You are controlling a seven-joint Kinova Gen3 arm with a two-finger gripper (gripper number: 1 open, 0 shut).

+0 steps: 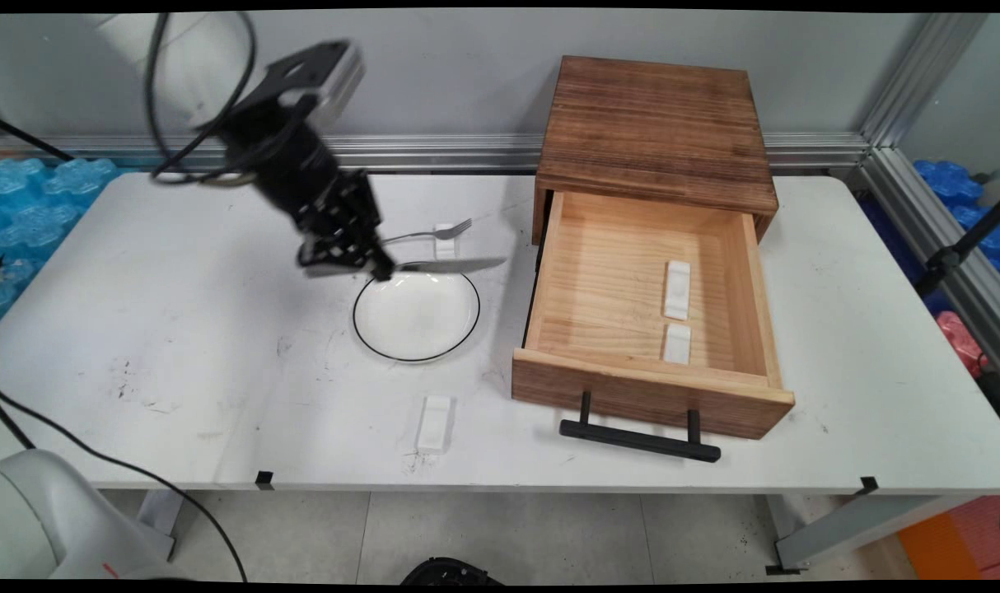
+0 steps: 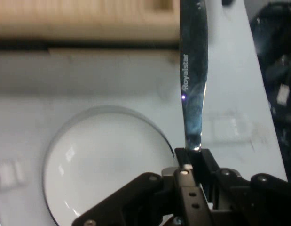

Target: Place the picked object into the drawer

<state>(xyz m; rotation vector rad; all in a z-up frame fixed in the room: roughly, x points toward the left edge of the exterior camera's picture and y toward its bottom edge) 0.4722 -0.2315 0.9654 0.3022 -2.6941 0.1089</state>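
My black gripper (image 1: 380, 268) is shut on the handle of a steel knife (image 1: 455, 264) and holds it level above the far rim of a white plate (image 1: 416, 317) with a thin black edge. The blade points right, toward the open wooden drawer (image 1: 739, 288). In the hand view the knife (image 2: 192, 89) runs straight up from my gripper (image 2: 192, 157), with the plate (image 2: 107, 165) below left and the drawer's wooden left side across the top. A fork (image 1: 434, 233) lies just behind the plate, resting on a small white block.
The drawer sticks out of a dark wooden box (image 1: 656, 132) at the back right; two white blocks (image 1: 677, 288) lie inside it, and its black handle (image 1: 640, 436) reaches toward the front edge. Another white block (image 1: 434, 422) lies near the table's front.
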